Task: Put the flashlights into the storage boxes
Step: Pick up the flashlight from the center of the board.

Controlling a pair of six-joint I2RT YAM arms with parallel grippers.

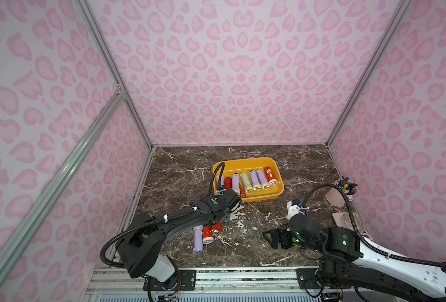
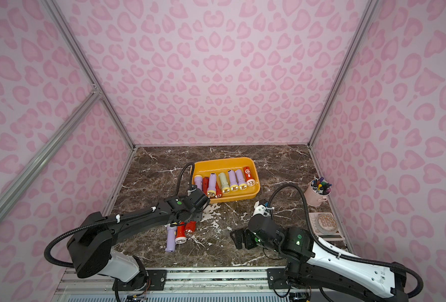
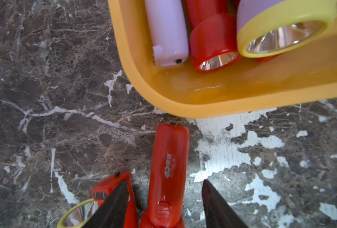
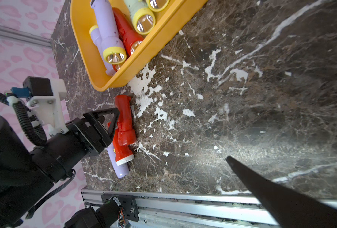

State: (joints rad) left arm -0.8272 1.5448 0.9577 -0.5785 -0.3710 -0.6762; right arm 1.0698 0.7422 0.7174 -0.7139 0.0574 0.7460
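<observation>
The left gripper (image 3: pixel 164 182) hangs low over the table with its jaws spread. They straddle a red flashlight (image 3: pixel 169 158) lying flat, with a gap on each side, so nothing is pinched yet. Just beside it lie another red flashlight with a white head ring (image 4: pixel 122 153) and a lilac flashlight (image 4: pixel 120 169). The three are bunched together at the near left of the yellow tray (image 3: pixel 183 110).

These look like light, hard, glossy plastic, so I'd expect them to roll or slip. The barrel around the switch, behind the flared head, seems the safest place to grip. One finger sits very close to the neighbouring torch and could nudge it.

The other flashlights (image 1: pixel 253 180) lie in the tray. The right gripper (image 1: pixel 275 236) rests wide apart and empty, near right.
</observation>
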